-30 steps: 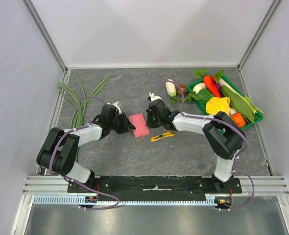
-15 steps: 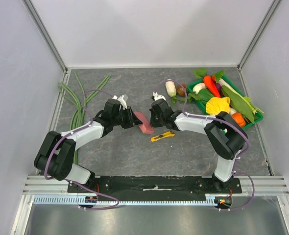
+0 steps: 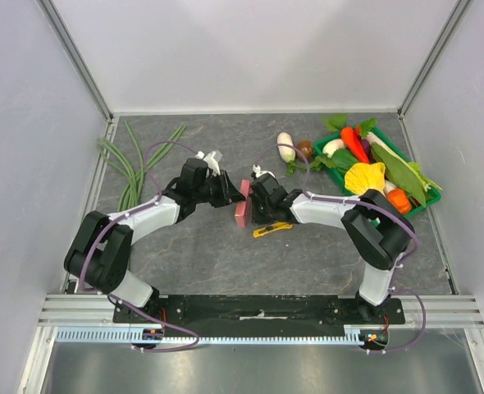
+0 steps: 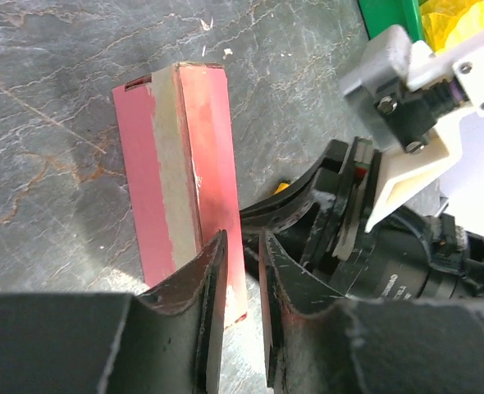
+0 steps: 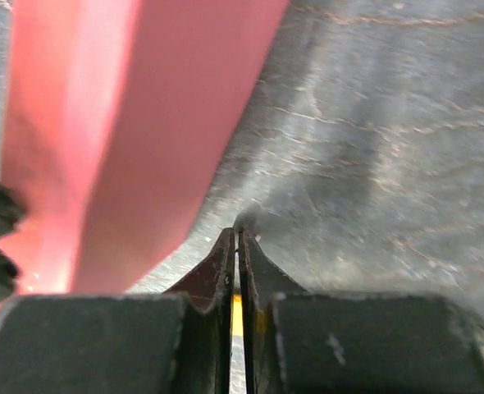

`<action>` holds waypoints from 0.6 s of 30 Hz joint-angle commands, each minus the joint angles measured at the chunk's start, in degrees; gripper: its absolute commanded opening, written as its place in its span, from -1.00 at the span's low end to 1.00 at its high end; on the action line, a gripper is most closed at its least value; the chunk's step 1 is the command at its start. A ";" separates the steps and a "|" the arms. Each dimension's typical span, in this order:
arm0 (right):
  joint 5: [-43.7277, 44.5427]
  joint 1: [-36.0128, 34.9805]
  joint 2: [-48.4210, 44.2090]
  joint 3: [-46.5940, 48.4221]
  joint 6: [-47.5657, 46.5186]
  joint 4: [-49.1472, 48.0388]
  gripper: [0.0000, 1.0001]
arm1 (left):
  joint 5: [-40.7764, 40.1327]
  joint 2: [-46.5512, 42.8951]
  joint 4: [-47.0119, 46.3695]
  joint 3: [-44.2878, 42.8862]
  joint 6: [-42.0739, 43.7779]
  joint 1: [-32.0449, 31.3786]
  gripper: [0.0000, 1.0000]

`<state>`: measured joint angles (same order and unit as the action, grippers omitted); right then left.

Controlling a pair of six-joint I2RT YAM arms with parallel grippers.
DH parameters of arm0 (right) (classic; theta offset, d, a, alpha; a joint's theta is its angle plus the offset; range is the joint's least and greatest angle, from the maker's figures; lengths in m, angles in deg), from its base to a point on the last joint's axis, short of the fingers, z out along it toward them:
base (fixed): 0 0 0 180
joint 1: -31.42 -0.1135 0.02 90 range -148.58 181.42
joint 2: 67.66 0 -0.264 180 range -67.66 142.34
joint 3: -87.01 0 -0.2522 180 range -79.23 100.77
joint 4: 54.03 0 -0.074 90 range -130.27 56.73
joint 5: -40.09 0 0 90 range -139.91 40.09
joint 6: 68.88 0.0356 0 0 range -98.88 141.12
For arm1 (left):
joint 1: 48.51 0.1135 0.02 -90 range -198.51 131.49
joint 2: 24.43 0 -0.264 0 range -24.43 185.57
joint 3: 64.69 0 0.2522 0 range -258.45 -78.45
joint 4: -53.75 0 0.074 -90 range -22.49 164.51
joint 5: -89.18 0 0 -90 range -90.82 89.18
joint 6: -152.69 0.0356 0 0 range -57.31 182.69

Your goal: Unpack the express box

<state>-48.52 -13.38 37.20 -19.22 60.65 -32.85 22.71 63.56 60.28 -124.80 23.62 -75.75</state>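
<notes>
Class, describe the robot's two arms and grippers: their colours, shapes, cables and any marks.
Both the left arm and right arm have smooth white links joined by chunky black joints, with thin purple cables looping alongside. The left gripper and right gripper each end in two flat, dark, tapered fingers, scuffed with scratches. A white bracket with screws sits on the right wrist.

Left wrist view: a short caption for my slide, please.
Left gripper pinches the taped pink box, tilted up on edge.

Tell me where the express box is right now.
In the top view, the express box stands on edge mid-table between the left gripper and right gripper, just up-left of the yellow knife.
</notes>
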 commanded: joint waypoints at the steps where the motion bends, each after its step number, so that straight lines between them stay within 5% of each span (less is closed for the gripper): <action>1: 7.73 0.24 -5.62 1.78 1.16 7.07 -0.76 | -4.45 -4.74 4.05 -2.17 4.35 -0.18 -0.43; 6: 13.11 0.24 -10.54 4.94 1.43 12.79 -0.50 | -6.47 -10.71 6.87 -4.36 5.67 -0.09 -0.32; 10: 18.73 -1.17 -9.85 12.21 0.29 19.20 -0.06 | -12.08 -16.24 9.77 -4.89 5.41 -0.09 -0.14; 16: 24.27 -5.65 -8.01 18.46 1.34 21.85 0.50 | -27.70 -24.60 19.95 -4.98 4.00 0.35 0.25; 18: 24.45 -6.44 -5.65 20.05 1.86 22.37 0.59 | -30.90 -28.12 24.24 -4.72 2.61 0.96 0.52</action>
<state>-28.54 -18.12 28.93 -3.38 61.63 -13.42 4.20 40.67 75.36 -128.04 26.92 -75.69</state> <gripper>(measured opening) 0.761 0.653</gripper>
